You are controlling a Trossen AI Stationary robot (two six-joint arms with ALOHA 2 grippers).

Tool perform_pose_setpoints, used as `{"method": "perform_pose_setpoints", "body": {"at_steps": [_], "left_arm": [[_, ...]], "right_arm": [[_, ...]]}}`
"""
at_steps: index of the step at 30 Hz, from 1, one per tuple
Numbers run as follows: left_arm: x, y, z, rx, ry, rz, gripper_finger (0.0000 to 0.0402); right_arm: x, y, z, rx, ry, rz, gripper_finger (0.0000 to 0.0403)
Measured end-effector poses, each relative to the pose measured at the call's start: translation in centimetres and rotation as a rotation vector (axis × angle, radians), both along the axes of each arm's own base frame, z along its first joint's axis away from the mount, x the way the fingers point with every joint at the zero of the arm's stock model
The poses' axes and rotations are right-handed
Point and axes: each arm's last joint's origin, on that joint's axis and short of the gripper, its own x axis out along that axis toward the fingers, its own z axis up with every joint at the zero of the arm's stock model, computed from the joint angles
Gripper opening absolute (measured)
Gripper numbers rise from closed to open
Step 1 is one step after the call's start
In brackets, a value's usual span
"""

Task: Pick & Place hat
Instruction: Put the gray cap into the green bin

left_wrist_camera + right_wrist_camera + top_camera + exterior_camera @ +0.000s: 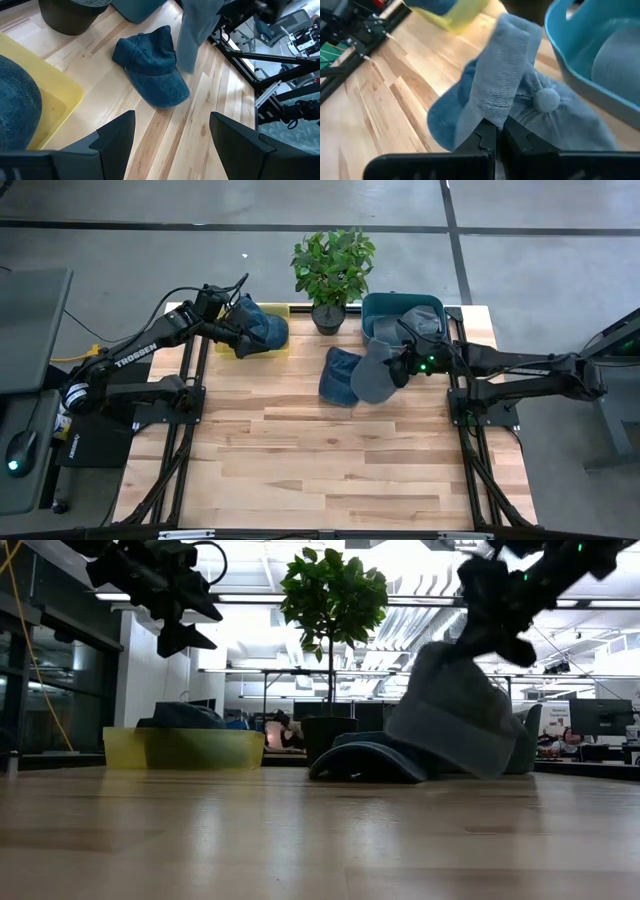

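A pale, planked wooden surface stands on a grey concrete floor, with an open office of desks and ceiling lights in the room behind it.

The right pincer hangs low over the surface, its fingers pinched tight on the fabric of a grey brimmed hat with a small top button. The hat droops from the pincer, its lower edge reaching down to the boards in the low view. Directly under and beside that hanging hat lies a dark blue denim cap, flat on the surface, partly covered by the grey fabric. Just behind the right pincer sits a teal plastic bin holding more grey cloth. Beyond the cap, a leafy green plant in a black pot stands at the far edge.

The left pincer hovers, fingers spread wide and gripping nothing, above the near rim of a yellow plastic tray. In that tray, just below the left pincer, rests a dark blue hat. From the left pincer the denim cap lies ahead across bare boards, well apart.
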Motion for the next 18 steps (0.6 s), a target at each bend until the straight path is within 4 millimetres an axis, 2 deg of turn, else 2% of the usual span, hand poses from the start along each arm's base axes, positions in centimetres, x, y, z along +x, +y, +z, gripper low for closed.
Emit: {"method": "perform_pose_setpoints", "body": {"at_steps": [7, 13, 18], "left_arm": [[0.0, 0.0, 0.0, 0.0, -0.002, -0.002, 0.0254], [0.1, 0.1, 0.1, 0.007, -0.016, 0.001, 0.0254], [0.4, 0.3, 0.8, 0.018, -0.093, -0.014, 0.0254]], "right_arm": [[-0.1, 1.2, 3.9, -0.05, -0.007, -0.028, 0.0001], [-0.4, 1.8, 7.0, -0.091, -0.039, -0.127, 0.0], [-0.7, 2.0, 8.7, -0.109, -0.082, -0.2, 0.0]]}}
